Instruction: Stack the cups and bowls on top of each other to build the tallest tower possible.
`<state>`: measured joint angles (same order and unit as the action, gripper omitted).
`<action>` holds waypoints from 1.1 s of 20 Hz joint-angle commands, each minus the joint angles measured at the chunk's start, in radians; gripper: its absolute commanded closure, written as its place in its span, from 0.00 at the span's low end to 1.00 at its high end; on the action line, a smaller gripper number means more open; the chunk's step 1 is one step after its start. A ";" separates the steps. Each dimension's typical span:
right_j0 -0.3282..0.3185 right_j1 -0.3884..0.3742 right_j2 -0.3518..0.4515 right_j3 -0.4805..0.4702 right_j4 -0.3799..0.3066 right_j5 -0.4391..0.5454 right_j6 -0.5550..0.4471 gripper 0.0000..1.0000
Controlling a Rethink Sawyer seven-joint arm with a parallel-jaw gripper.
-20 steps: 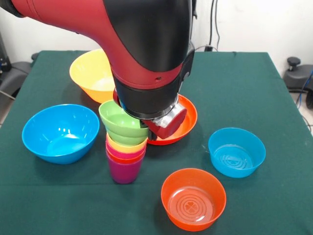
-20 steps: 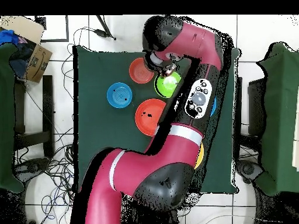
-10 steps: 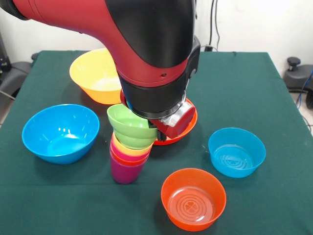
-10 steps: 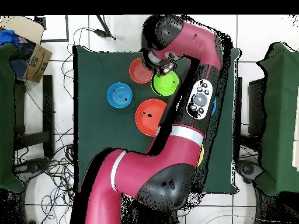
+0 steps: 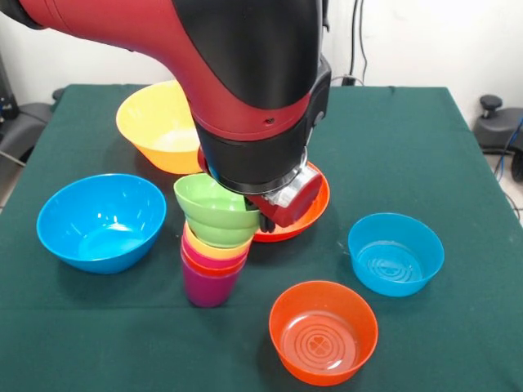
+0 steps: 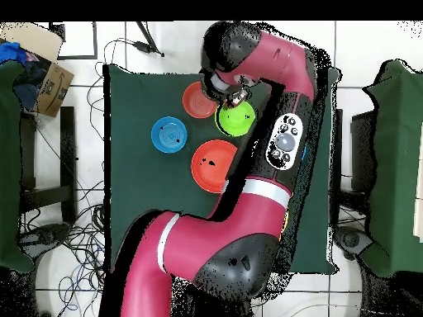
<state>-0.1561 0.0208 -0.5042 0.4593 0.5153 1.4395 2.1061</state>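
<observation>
One small green bowl [image 5: 216, 211] sits tilted atop the tower [image 5: 212, 267] of cups, tucked just under the hand [image 5: 260, 206]. Whether that hand grips or has released it, I cannot tell.

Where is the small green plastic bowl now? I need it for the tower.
In the front view, the small green plastic bowl sits tilted atop the stacked cups, left of centre, between the large blue bowl and the shallow red-orange bowl.

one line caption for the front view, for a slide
Sawyer arm over green bowl atop the cup tower.
</observation>
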 commanded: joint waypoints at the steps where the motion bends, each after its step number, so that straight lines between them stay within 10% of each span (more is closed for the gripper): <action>1: -0.023 -0.002 0.121 0.178 -0.121 0.054 -0.229 1.00; 22: -0.027 -0.028 0.206 0.218 -0.129 0.070 -0.204 1.00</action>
<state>-0.1782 -0.0177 -0.4472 0.5156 0.4510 1.4393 2.1061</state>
